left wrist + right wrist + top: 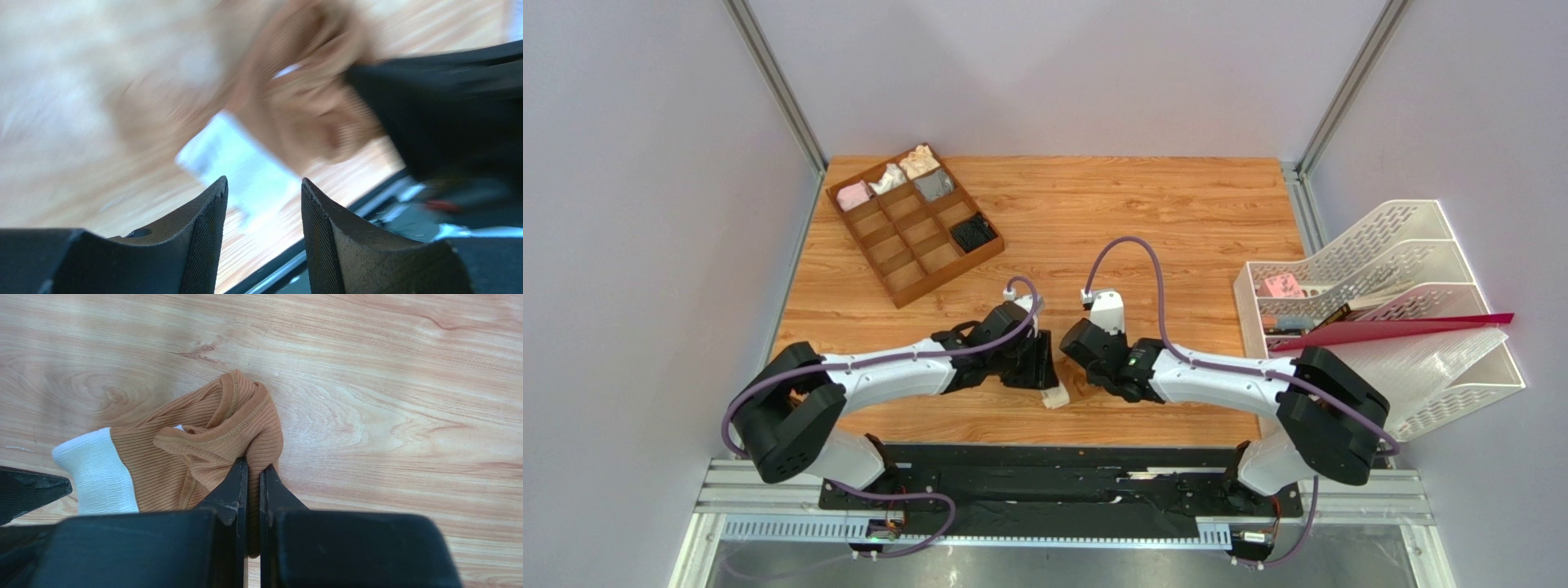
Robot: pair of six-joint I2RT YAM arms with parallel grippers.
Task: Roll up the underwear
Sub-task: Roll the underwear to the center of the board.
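Low centre of the top view, between both wrists: the underwear point(184, 453), bunched on the table point(1161, 221), mostly hidden by the arms. Pinched at a brown fold by the clenched right gripper point(253, 468). Left gripper point(264, 190) spread apart near the cream band, grasping nothing. Upper left, a divided wooden tray point(891, 251) with small bundles; far right, a white file rack point(1382, 233) with a red folder point(1406, 328).

Underwear point(184, 459): ribbed brown cloth, smoother white band. Table point(399, 386): matt grained wood. Left gripper point(264, 180): black, finely knurled pads.
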